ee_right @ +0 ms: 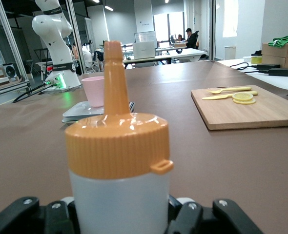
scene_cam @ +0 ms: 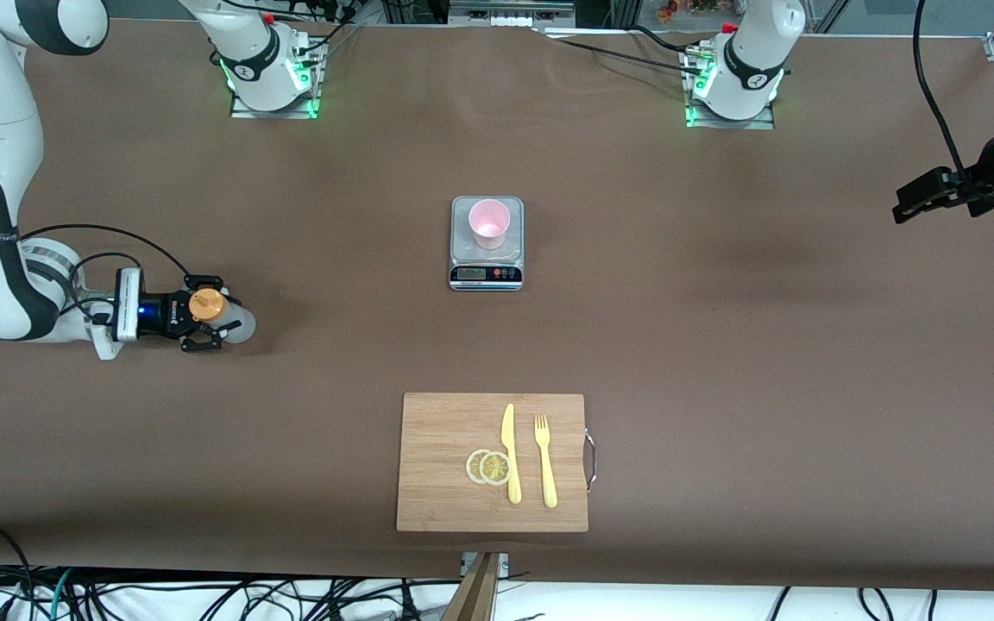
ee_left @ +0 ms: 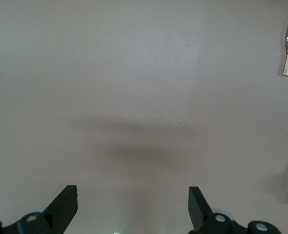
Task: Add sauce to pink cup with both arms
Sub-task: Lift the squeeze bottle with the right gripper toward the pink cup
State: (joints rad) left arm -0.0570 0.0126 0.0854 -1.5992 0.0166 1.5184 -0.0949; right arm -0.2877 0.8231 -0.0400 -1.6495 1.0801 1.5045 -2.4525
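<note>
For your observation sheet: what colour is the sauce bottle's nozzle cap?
Orange, above a frosted-white body; the sauce bottle shows best in the right wrist view.

Counted around the grey digital kitchen scale (scene_cam: 486, 259): one pale pink plastic cup (scene_cam: 489, 223) on its plate; one frosted-white squeeze bottle with an orange nozzle cap (scene_cam: 214, 312) toward the right arm's end; one bamboo cutting board (scene_cam: 445, 500) nearer the camera, bearing one yellow plastic knife (scene_cam: 510, 453), one yellow plastic fork (scene_cam: 545, 461) and two lemon slices (scene_cam: 488, 467).
</note>
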